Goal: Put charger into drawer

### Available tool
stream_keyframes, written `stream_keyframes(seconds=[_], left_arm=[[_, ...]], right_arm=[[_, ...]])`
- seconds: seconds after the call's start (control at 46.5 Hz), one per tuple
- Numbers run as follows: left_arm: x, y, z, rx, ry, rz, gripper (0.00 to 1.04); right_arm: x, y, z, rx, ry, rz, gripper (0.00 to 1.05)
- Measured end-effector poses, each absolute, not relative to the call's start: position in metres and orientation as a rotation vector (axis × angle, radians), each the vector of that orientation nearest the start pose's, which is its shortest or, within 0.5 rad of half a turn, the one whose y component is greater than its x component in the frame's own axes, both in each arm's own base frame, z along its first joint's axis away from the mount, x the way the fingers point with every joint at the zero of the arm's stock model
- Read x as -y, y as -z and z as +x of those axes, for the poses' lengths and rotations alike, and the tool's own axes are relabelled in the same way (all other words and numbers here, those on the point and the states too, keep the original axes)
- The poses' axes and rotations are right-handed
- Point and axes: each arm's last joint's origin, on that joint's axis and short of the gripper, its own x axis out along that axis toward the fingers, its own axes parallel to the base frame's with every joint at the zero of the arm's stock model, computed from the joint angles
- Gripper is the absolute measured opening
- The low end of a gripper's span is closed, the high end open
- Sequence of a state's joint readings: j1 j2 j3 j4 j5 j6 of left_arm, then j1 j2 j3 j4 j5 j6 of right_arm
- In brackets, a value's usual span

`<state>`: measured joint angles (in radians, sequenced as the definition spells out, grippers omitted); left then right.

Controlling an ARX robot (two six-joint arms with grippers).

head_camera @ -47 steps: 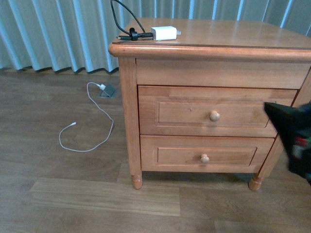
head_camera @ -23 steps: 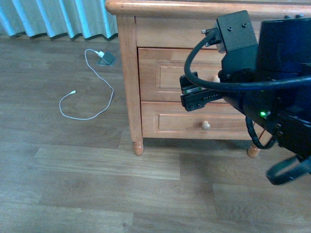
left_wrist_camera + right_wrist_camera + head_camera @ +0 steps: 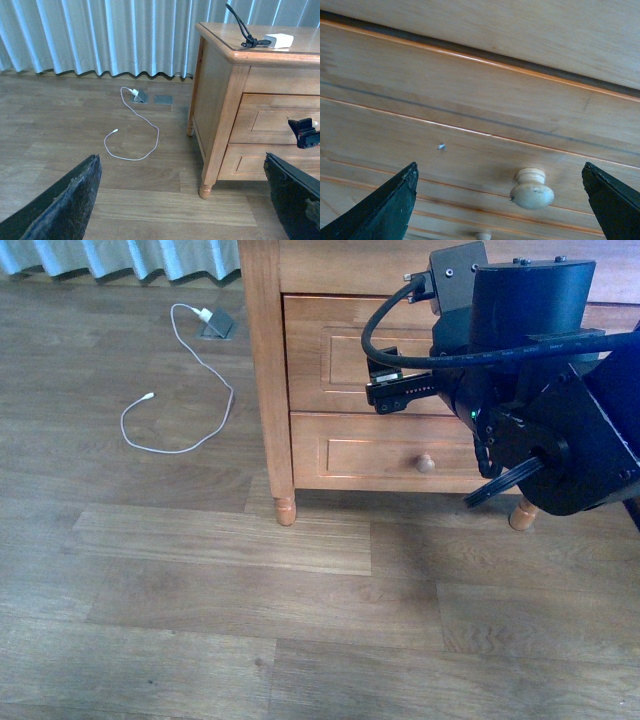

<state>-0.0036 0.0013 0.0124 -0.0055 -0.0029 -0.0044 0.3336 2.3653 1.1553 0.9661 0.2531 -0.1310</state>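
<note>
Both wide, empty: my left end effector (image 3: 181, 162), right end effector (image 3: 498, 172) facing closed drawer (image 3: 470, 150) knob (image 3: 532, 189). On nightstand (image 3: 220, 36) sits charger (image 3: 279, 40): light, rigid, slick; I'd pinch block's flat sides, not floppy cable (image 3: 249, 41).

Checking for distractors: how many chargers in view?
2. Black-cable charger on the nightstand top; white-cable charger on the floor near the curtain. The right arm may hide more.
</note>
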Motion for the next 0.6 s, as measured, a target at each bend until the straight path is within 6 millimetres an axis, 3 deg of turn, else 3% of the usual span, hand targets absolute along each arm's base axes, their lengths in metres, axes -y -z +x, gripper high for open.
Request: stream_keyframes(seconds=[0.193,0.602], left_arm=[[0.000,-0.167,0.097,0.006,0.001,-0.004,0.99],[0.000,-0.167,0.097,0.006,0.001,-0.004,0.99]], right_arm=[[-0.132,-0.053,0.433,-0.238,-0.064,-0.201,0.96],[-0.132,-0.046,0.435,-0.262,-0.045,-0.212,0.96]])
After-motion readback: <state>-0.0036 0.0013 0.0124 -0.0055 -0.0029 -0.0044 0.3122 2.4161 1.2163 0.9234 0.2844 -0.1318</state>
